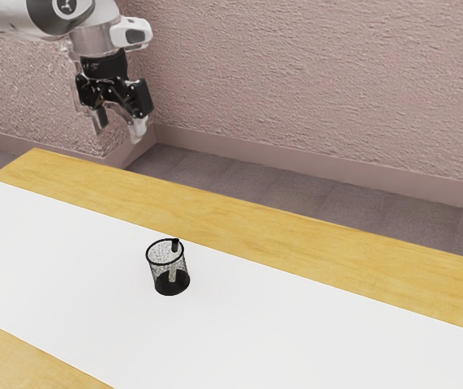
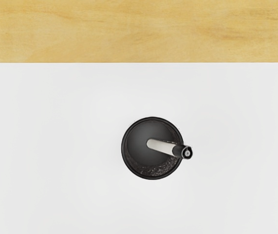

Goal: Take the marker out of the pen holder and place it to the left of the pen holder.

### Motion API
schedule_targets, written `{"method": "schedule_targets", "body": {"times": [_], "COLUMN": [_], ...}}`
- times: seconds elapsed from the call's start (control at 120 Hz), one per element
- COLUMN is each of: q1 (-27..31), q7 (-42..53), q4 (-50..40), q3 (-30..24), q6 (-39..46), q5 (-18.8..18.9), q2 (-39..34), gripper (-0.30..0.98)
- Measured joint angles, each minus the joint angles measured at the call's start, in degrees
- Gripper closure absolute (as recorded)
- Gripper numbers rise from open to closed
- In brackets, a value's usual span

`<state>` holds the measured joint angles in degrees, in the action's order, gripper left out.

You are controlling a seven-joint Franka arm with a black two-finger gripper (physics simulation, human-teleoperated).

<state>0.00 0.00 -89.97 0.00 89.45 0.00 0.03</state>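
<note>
Exterior view, arm: The robot arm (image 1: 93,37) reaches in from the upper left of the frame, above the far edge of a wooden table (image 1: 255,220).
Exterior view, gripper: The black gripper (image 1: 118,134) hangs with its fingers apart and nothing between them, in the upper left, well above the tabletop.
Exterior view, pen holder: A black mesh pen holder (image 1: 165,264) stands upright on a white strip (image 1: 296,324), left of center in the lower half of the frame.
Exterior view, marker: The marker (image 1: 173,258) stands inside the holder, slightly tilted, its black end above the rim on the exterior view's right.
Exterior view, backdrop: A rough pinkish wall (image 1: 312,81) spans the upper frame, with gray flooring (image 1: 296,190) between it and the table.
Wrist view, pen holder: Seen from above, the round, dark-rimmed container sits wholly on the white strip, apart from the bare wood alongside.
Wrist view, marker: The pale barrel slants from within the holder across to the rim, where the black end juts out past it, over the white surface.
</note>
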Motion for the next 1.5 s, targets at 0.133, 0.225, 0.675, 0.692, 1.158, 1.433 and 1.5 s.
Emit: {"method": "schedule_targets", "body": {"times": [0.133, 0.225, 0.675, 0.692, 1.158, 1.433, 1.5], "q1": [-0.33, -0.04, -0.52, -0.51, -7.64, -8.87, -9.39], "q7": [2.12, 3.33, 7.1, 7.17, 10.84, 12.86, 13.29], "q4": [22.31, 24.27, 24.22, 24.17, 14.97, -8.36, -11.36], "q3": [4.83, 4.95, -0.03, -0.26, 2.57, 3.6, 3.6], "q6": [-2.73, -3.28, 23.77, 24.26, 20.32, 19.04, 19.82], "q5": [-0.41, -0.4, 0.77, 0.69, 0.73, 1.01, 1.06], "q2": [14.65, 15.94, 33.23, 33.47, 32.06, 18.98, 17.82], "gripper": [0.0, 0.0, 0.0, 0.0, 0.0, 0.0, 0.0]}}
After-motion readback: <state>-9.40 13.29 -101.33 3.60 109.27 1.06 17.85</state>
